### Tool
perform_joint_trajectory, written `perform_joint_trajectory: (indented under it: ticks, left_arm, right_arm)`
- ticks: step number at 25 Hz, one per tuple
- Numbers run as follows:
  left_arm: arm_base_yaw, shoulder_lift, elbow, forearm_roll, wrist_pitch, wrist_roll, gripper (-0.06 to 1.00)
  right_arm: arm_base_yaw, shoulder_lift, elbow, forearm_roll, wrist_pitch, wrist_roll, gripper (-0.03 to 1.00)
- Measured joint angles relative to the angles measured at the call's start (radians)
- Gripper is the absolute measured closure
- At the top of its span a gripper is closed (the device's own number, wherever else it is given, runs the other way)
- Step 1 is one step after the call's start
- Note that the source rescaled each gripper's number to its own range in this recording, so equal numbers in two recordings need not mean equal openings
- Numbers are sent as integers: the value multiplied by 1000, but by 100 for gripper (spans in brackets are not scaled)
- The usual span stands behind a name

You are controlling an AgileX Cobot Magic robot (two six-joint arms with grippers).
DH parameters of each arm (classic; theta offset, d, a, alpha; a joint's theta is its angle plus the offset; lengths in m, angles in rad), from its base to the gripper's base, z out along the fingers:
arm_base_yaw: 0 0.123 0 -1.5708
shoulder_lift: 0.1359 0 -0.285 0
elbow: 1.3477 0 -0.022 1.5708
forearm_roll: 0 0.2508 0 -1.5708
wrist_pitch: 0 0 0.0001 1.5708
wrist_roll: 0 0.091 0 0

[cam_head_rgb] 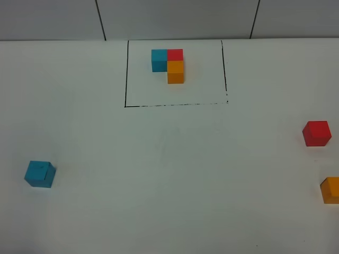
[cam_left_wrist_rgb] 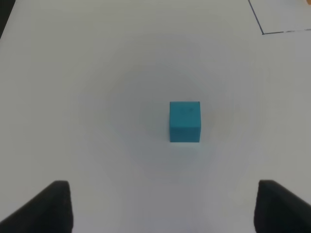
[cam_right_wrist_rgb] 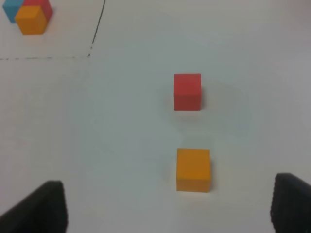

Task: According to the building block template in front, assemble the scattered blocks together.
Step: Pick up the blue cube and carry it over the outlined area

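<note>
Both spread, nothing held. Left pincer (cam_left_wrist_rgb: pixel 163 208) faces blue cube (cam_head_rgb: pixel 39 174), near left on counter (cam_head_rgb: pixel 169 174). Right pincer (cam_right_wrist_rgb: pixel 170 204) faces orange cube (cam_head_rgb: pixel 331 190) and red cube (cam_head_rgb: pixel 317 133), right edge. Template (cam_head_rgb: pixel 168 64) far centre. Cubes likely light, rigid, smooth: pinch opposite flat faces, squared up.

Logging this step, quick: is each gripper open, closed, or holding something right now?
Left gripper: open, holding nothing; the teal-blue cube lies untouched ahead of it.
Right gripper: open, holding nothing.
</note>
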Motion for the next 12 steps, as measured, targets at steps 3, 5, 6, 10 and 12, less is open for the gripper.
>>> perform_joint_trajectory:
  ticks: [3, 5, 6, 10, 12]
  left_arm:
    - [0, 0, 0, 0, 0, 0, 20]
    - [0, 0, 0, 0, 0, 0, 20]
    - [0, 0, 0, 0, 0, 0, 20]
    - [0, 0, 0, 0, 0, 0, 20]
    - [0, 0, 0, 0, 0, 0, 20]
  right_arm:
    - [0, 0, 0, 0, 0, 0, 26]
    - [0, 0, 0, 0, 0, 0, 26]
    - [0, 0, 0, 0, 0, 0, 26]
    - [0, 0, 0, 0, 0, 0, 26]
    - [0, 0, 0, 0, 0, 0, 26]
